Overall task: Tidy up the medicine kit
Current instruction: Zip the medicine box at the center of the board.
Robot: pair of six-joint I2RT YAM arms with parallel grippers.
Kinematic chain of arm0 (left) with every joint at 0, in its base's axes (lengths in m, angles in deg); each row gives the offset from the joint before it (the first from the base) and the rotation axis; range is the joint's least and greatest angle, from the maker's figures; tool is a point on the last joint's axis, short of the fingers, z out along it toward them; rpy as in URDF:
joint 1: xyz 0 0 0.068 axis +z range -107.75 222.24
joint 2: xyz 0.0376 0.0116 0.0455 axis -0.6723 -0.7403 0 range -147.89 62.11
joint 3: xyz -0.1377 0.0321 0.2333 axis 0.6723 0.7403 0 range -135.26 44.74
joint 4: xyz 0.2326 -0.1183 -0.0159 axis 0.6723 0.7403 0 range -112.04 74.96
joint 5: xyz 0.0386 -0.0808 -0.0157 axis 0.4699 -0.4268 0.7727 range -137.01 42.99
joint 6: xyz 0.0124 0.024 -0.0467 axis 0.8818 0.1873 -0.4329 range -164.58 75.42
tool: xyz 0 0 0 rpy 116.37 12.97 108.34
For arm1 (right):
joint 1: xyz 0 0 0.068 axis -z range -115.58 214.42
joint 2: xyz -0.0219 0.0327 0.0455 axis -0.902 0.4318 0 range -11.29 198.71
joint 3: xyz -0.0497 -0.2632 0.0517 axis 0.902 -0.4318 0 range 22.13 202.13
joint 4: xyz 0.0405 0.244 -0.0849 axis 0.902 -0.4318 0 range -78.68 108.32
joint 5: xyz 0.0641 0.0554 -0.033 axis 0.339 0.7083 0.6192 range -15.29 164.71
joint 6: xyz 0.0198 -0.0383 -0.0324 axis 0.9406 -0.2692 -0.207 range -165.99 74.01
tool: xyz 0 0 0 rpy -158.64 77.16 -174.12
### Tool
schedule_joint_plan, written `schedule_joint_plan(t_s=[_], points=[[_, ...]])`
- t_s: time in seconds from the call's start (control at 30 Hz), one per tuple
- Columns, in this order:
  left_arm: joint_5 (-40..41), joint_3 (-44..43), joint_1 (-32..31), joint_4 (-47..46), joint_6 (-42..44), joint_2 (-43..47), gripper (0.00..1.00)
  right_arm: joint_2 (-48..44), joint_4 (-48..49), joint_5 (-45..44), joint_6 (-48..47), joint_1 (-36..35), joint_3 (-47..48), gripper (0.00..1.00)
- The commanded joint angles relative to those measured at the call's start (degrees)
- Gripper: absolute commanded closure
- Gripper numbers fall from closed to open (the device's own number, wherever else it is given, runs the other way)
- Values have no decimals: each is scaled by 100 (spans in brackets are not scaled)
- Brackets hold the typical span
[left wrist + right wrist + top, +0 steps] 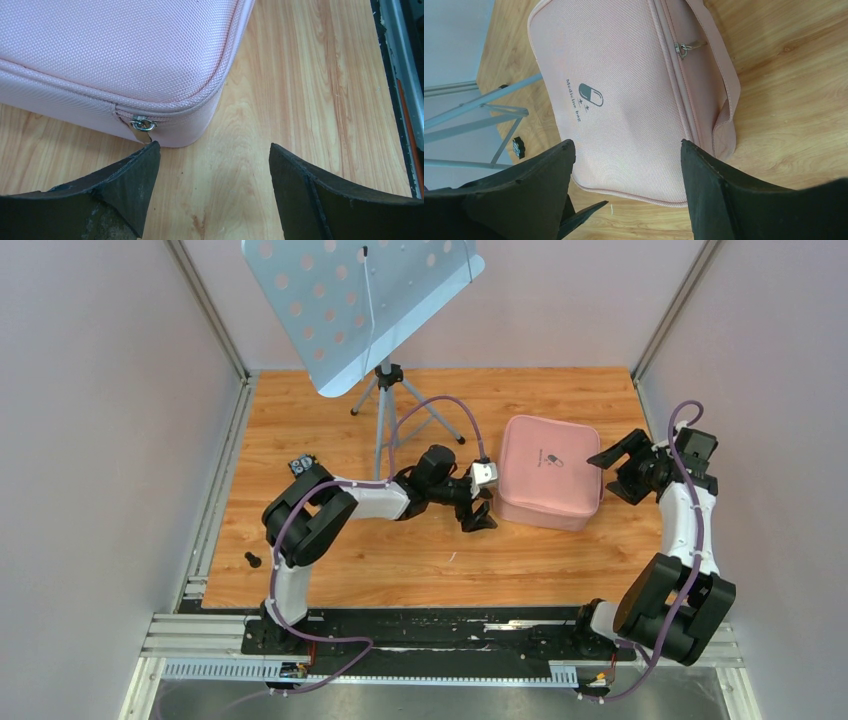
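The medicine kit [550,475] is a pink fabric zip case lying shut on the wooden table, with a dark pill logo [590,94] on its lid. My left gripper [483,515] is low at the kit's left near corner and open. In the left wrist view the left gripper [214,146] has only bare wood between its jaws, and a metal zipper pull [142,125] hangs just past its left fingertip. My right gripper [603,475] hovers open at the kit's right edge. In its wrist view the right gripper [626,142] frames the lid, with a second zipper pull [684,48] and a side strap [725,100] in sight.
A perforated music stand [360,300] rises on a tripod [385,400] at the back left of the table. A small black block [302,462] lies near the left arm, and a black knob [252,560] sits near the table's left edge. Grey walls close in both sides.
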Motion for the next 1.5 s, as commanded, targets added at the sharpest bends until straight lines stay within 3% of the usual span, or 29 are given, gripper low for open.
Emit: schedule_joint_plan(t_s=[0.0,0.43,0.6,0.83,1.47], points=[[-276,-200,73,-546,110,-203,12,-47,275,140,17,-40,-12,25],[-254,-381,263,-771,-89,-332,12,-104,270,176,0,-43,-57,25],[-599,-444,314,-856,-273,-277,14,-118,279,160,-1,-43,-90,25],[-1334,-171,315,-1248,-635,-150,22,-101,287,160,0,-47,-95,25],[-1484,364,306,-1866,-1171,245,41,-76,296,133,13,-56,-119,25]])
